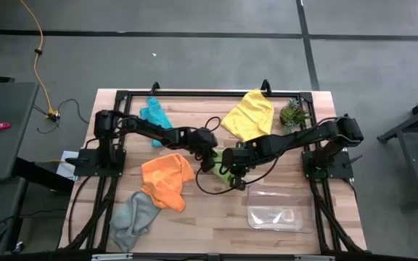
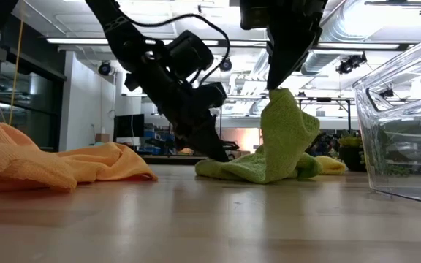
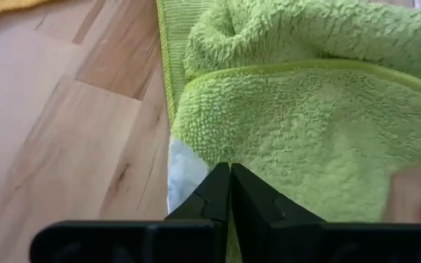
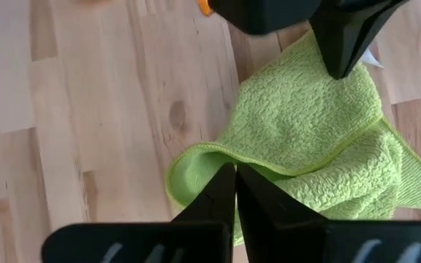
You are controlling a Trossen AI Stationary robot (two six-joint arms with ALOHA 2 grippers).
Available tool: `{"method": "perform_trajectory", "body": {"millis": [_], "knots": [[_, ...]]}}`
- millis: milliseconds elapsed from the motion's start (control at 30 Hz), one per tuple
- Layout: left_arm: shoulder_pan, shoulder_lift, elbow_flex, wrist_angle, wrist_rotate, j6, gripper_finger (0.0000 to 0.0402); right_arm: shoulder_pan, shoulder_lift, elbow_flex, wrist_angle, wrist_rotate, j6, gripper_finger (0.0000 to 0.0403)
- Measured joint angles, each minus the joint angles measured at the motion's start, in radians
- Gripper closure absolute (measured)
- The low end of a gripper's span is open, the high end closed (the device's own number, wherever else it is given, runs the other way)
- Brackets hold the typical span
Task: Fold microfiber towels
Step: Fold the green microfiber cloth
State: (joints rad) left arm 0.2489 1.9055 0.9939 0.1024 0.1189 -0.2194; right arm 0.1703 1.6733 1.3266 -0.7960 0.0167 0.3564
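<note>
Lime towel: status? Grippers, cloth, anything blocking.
Left gripper shut just over lime green towel, not gripping it. Right gripper shut on it, lifting a corner. Clear tray close by, not blocking.

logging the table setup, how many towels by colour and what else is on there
yellow towel: 1
lime green towel: 1
orange towel: 1
teal towel: 1
grey towel: 1
clear plastic tray: 1
potted plant: 1
total: 7
</note>
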Motion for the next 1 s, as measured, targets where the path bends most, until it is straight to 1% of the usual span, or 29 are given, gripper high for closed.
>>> {"method": "perform_trajectory", "body": {"millis": [67,167,300,400,500,567,633,833,900,1000], "knots": [[0.0,-0.03,0.001,-0.014,-0.009,0.03,0.0399,0.0,0.0,0.0,0.0,0.001,-0.003,0.0403],[0.004,-0.094,0.0,-0.085,-0.042,0.08,0.0401,0.0,0.0,0.0,-0.001,0.009,-0.023,0.0403],[0.016,-0.183,0.001,-0.166,-0.054,0.13,0.0401,-0.005,0.0,0.0,-0.001,0.036,-0.042,0.0403],[0.03,-0.204,0.001,-0.188,-0.056,0.128,0.0401,-0.017,0.0,0.0,-0.006,0.036,-0.053,0.0403],[0.035,-0.192,0.001,-0.153,-0.055,0.116,0.0392,-0.034,0.0,0.0,-0.008,0.036,-0.067,0.0403],[0.035,-0.165,0.001,-0.142,-0.054,0.099,0.0376,-0.042,0.0,0.0,-0.008,0.036,-0.069,0.0403],[0.032,-0.127,0.001,-0.133,-0.04,0.098,0.0351,-0.049,0.0,0.0,-0.008,0.032,-0.07,0.0403],[0.029,-0.05,0.0,-0.125,-0.074,0.035,0.0254,-0.048,0.0,0.0,-0.008,0.028,-0.074,0.0403],[0.037,-0.045,0.0,-0.103,-0.052,0.031,0.0226,-0.048,0.0,0.0,-0.006,0.028,-0.074,0.0403],[0.044,-0.045,0.0,-0.072,-0.022,0.043,0.0198,-0.048,0.0,0.0,-0.005,0.028,-0.073,0.0403]]}}
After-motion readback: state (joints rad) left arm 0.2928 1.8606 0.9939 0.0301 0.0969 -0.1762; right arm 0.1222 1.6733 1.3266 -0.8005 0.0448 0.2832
